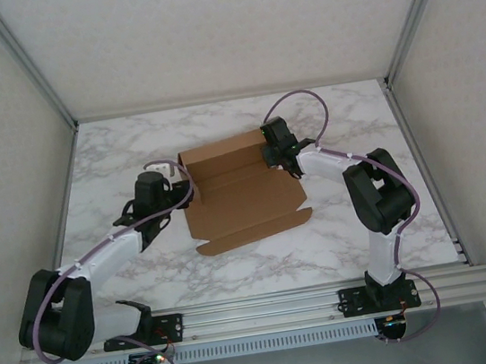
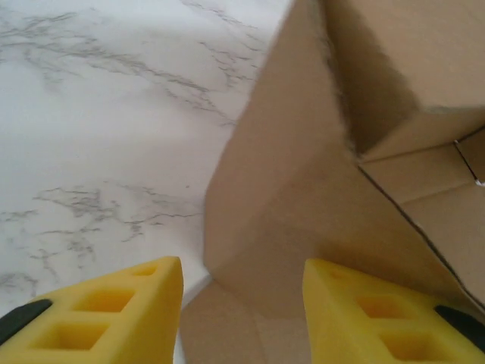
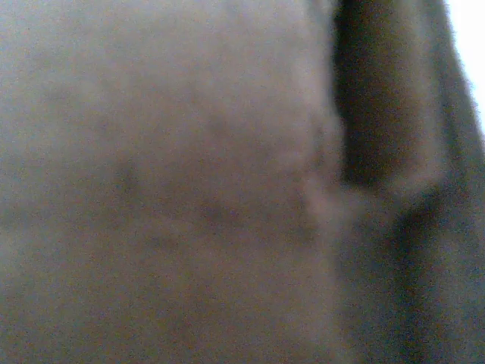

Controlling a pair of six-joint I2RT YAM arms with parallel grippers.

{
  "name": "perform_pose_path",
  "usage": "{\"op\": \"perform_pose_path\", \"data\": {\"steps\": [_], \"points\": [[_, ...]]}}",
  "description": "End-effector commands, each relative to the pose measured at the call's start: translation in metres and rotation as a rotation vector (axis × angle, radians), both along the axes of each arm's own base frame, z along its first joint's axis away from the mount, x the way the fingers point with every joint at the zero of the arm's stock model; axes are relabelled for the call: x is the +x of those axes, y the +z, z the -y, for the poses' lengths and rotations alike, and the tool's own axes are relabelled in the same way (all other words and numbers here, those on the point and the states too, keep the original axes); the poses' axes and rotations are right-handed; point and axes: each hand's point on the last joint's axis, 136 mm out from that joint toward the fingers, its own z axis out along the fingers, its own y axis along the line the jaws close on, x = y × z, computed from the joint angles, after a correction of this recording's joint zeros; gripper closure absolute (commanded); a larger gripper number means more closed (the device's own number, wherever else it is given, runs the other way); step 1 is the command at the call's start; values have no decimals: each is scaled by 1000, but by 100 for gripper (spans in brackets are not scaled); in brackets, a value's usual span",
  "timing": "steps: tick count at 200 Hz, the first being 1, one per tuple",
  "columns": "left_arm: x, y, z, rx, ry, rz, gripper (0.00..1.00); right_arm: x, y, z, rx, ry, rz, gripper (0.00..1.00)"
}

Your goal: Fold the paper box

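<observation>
Marble-patterned table top [image 1: 367,228], white walls on three sides, and at its centre lay the paper box [image 1: 246,200] — a brown die-cut sheet part-way folded. Its twelve o'clock panel and nine o'clock wall seemed to stand up, and the six o'clock flap lay nearly flat.

The left gripper [image 1: 162,173] was at the box's ten o'clock corner with its jaws apart, gripping nothing. The right gripper [image 1: 274,155] sat at the two o'clock corner, closed, though I could not tell whether cardboard was pinched in it.

What worried me was the left side. If those jaws closed off the score line they might crease the wall. A sideways push toward three o'clock might skate the whole sheet over the smooth marble, unless the right arm really had it pinned. An unsupported wall could also spring back flat.

From overhead I got the layout of both arms. The left wrist camera showed what that missed: the yellow fingers [image 2: 144,303] straddling the raised wall's lower corner, with a gap on the table side. The right wrist camera gave brown blur, too close to read.
</observation>
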Motion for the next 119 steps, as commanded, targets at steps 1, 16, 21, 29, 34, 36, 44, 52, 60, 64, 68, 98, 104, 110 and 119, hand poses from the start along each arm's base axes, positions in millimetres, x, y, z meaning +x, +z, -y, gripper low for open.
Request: {"op": "perform_pose_path", "data": {"steps": [1, 16, 21, 29, 34, 36, 44, 52, 60, 64, 68, 98, 104, 110, 119], "points": [[10, 6, 0, 65, -16, 30, 53, -38, -57, 6, -109, 56, -208, 89], [15, 8, 0, 80, -20, 47, 52, -39, -58, 5, -106, 58, -212, 89], [16, 8, 2, 82, -30, 55, 52, -39, -58, 5, -106, 59, -213, 89], [19, 9, 4, 80, -40, 64, 51, -39, -57, 5, -104, 61, -211, 89], [20, 10, 7, 75, -51, 72, 51, -39, -57, 5, -103, 62, -211, 89], [21, 10, 8, 73, -59, 75, 51, -39, -57, 4, -104, 62, -211, 89], [22, 12, 12, 64, -77, 90, 50, -39, -57, 5, -102, 62, -211, 89], [25, 12, 15, 55, -89, 100, 50, -39, -57, 3, -98, 66, -212, 89], [27, 15, 19, 52, -103, 115, 49, -39, -57, 4, -97, 66, -213, 89], [28, 16, 20, 55, -107, 122, 50, -40, -57, 3, -96, 68, -215, 89], [30, 17, 20, 58, -106, 131, 50, -40, -58, 4, -96, 68, -216, 89], [35, 28, 23, 54, -119, 236, 48, -40, -56, 2, -91, 72, -213, 89], [35, 27, 23, 54, -124, 247, 48, -40, -56, 2, -89, 74, -214, 89], [36, 29, 24, 52, -127, 264, 48, -41, -57, 2, -89, 74, -216, 89], [37, 31, 27, 48, -139, 287, 47, -41, -57, 2, -87, 74, -217, 89]]}}
